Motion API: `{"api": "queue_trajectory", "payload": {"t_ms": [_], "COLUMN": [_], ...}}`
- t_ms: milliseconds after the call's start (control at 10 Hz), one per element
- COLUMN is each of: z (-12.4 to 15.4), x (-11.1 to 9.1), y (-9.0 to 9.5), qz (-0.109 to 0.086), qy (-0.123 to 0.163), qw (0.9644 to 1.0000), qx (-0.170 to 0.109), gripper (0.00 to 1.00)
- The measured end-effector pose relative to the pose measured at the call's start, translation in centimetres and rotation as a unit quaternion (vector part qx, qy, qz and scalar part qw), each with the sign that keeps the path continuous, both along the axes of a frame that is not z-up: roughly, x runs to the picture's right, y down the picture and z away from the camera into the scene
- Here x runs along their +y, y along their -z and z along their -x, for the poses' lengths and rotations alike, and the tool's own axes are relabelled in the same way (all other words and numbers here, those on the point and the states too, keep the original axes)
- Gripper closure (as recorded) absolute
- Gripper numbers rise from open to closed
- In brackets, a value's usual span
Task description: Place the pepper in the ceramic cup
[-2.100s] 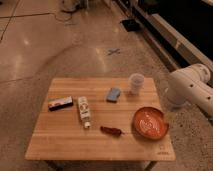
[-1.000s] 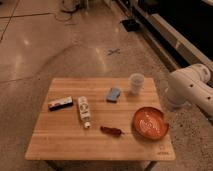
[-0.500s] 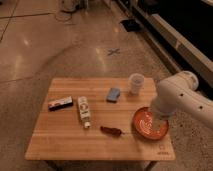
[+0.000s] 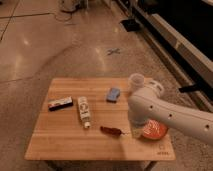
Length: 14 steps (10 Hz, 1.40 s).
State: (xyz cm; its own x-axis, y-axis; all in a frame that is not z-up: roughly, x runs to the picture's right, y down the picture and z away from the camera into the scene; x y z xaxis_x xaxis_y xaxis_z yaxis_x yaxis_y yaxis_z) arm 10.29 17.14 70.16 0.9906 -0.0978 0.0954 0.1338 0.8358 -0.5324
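Camera view: the gripper [image 4: 136,132], wide and empty, hangs just right of the small dark red pepper [image 4: 111,131]; closing off-centre could flick it off the wooden table [image 4: 60,145].

table [image 4: 65,142]: pale wood, smooth, low sheen
floor [image 4: 50,45]: polished, speckled, glossy with light reflections
arm [image 4: 170,116]: white moulded shell, smooth, satin
gripper [image 4: 136,132]: low over the table, finish not readable
pepper [image 4: 111,131]: just left of gripper, dark red skin, faint shine
bowl [image 4: 156,131]: just right of gripper, orange-red, glossy
ceramic cup [image 4: 136,80]: behind gripper, pale, smooth
tube [image 4: 83,111]: far left of gripper, white, plastic-looking
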Motion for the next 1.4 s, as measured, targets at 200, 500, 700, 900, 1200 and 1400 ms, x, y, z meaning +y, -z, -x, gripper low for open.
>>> {"api": "queue_trajectory", "payload": {"t_ms": [200,500,700,900,1200,1400], "z": [2.6,5.1,5.8,6.1,6.3,6.0], "x": [0.7,2.9,3.8,4.2,4.5,4.9], "y": [-2.2,-4.9,-6.6,-8.4,-10.3,-11.2], "qz": [0.002,0.018,0.019,0.018,0.022,0.025], "qy": [0.005,0.006,-0.004,-0.019,-0.030,-0.026], "qw": [1.0000,0.9996,0.9995,0.9992,0.9988,0.9989], "qx": [-0.007,-0.019,-0.025,-0.029,-0.032,-0.030], "gripper": [0.35,0.35,0.35,0.35,0.35,0.36]}}
